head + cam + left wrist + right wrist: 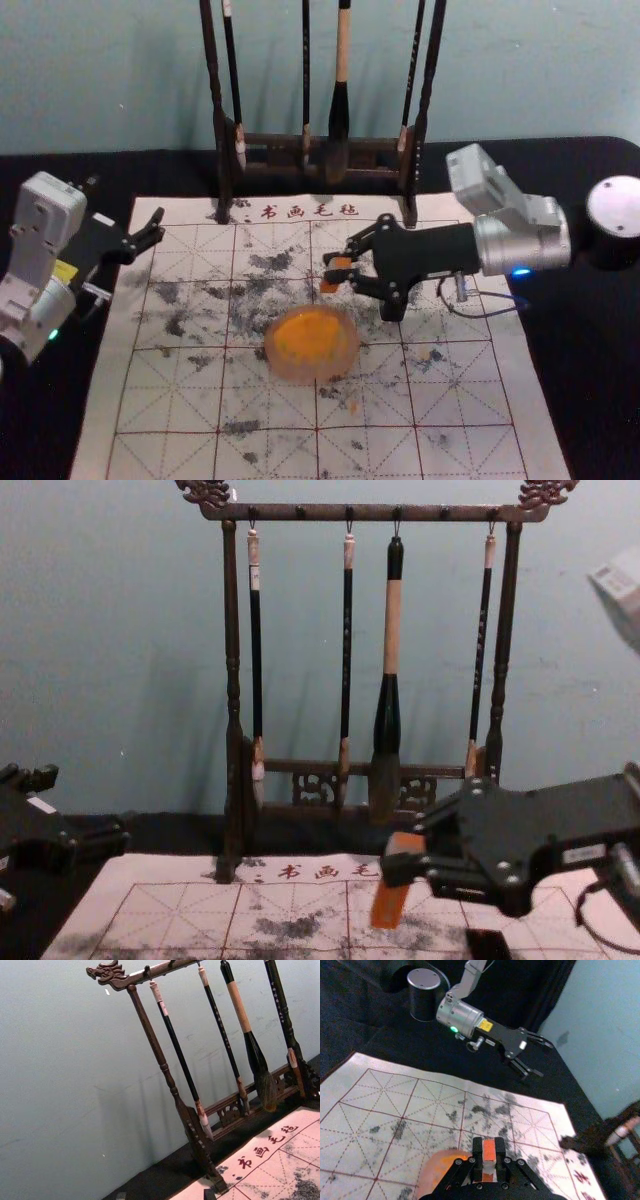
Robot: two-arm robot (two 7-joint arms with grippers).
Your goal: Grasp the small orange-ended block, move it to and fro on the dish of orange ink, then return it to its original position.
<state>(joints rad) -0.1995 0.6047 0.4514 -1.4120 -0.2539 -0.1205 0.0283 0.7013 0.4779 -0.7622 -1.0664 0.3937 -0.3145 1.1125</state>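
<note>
Red characters reading 书画毛毡 line my gridded mat's far edge; my right claw pinches the orange-ended block beyond the round dish; my left claw gapes, far left.

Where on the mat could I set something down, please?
The gridded white mat is free, though stained, between its left edge and the round dish of orange ink, and nearer than the dish. It is crowded behind the dish: the right end effector grips the small orange-ended block there, near a black object, with the dark wooden brush rack beyond.
</note>
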